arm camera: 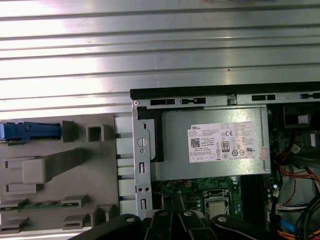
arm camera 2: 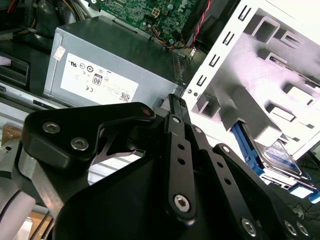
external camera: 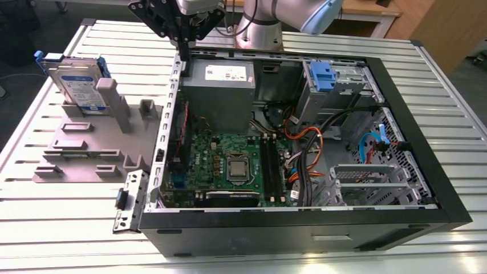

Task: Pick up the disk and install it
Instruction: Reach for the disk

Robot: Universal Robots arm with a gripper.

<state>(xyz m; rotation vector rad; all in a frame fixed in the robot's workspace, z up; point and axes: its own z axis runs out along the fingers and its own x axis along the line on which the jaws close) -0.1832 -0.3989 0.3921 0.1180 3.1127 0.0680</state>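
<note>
Well apart from the disk, the hand hangs closed, empty

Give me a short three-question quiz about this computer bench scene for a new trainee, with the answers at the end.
1. True or false: the disk already sits inside the computer case.
2. The gripper is nearest to: A) the disk, B) the grey power-supply box, C) the processor socket.
3. What colour is the disk's rail frame?
Key: 1 false: it stands upright in the grey fixture outside the computer case, on the exterior view's left. 2 B. 3 blue.
</note>
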